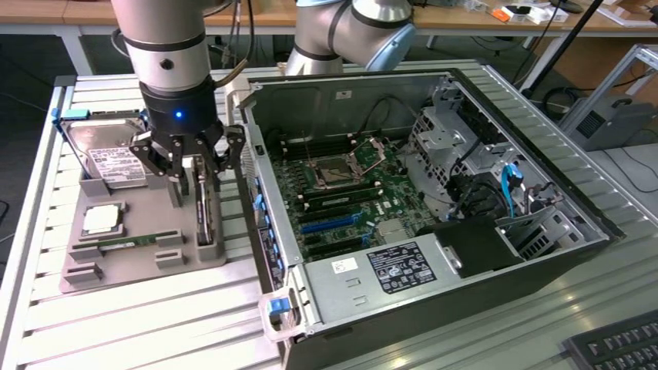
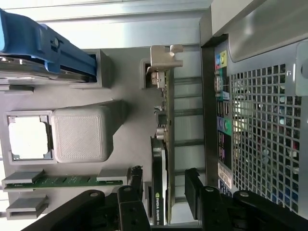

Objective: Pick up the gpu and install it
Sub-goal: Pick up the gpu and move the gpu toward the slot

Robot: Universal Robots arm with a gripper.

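The gpu is a thin dark card standing on edge in a slot of the grey parts holder, beside the open computer case. My gripper is lowered over the card's middle and stands open, one finger on each side. In the wrist view the gpu runs between my two black fingers with a gap on both sides, its metal bracket at the far end. My gripper holds nothing.
The holder also carries a hard drive in a blue caddy, a CPU and a green RAM stick. The motherboard lies exposed in the case, with blue card slots. A keyboard sits at the exterior view's lower right.
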